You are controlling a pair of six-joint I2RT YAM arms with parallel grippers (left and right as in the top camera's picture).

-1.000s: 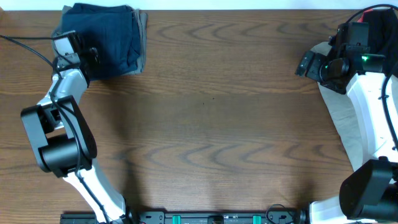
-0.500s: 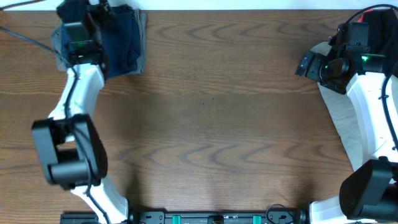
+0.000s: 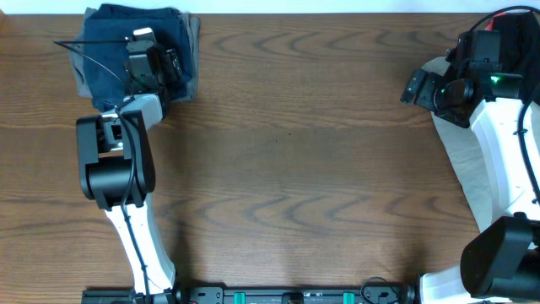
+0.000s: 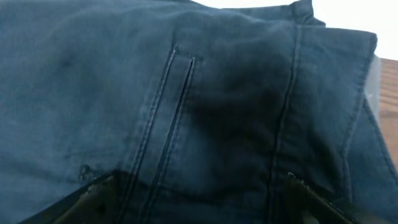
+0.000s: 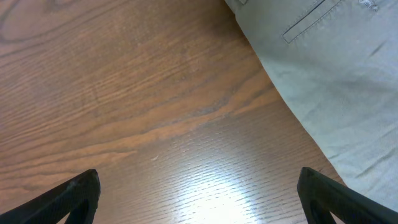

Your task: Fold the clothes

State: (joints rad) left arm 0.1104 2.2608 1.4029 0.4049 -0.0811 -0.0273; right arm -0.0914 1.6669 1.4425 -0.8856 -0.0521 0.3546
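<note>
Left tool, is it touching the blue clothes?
Cannot tell. Left wrist view: left tool close over the clothes, fingertips at the frame's edge, hiding any gap.

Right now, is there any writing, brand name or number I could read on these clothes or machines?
No text can be read.
A faint mark on the dark blue cloth garment: too blurred to read.
Light beige cloth garment and brown wooden table: no writing visible.
</note>
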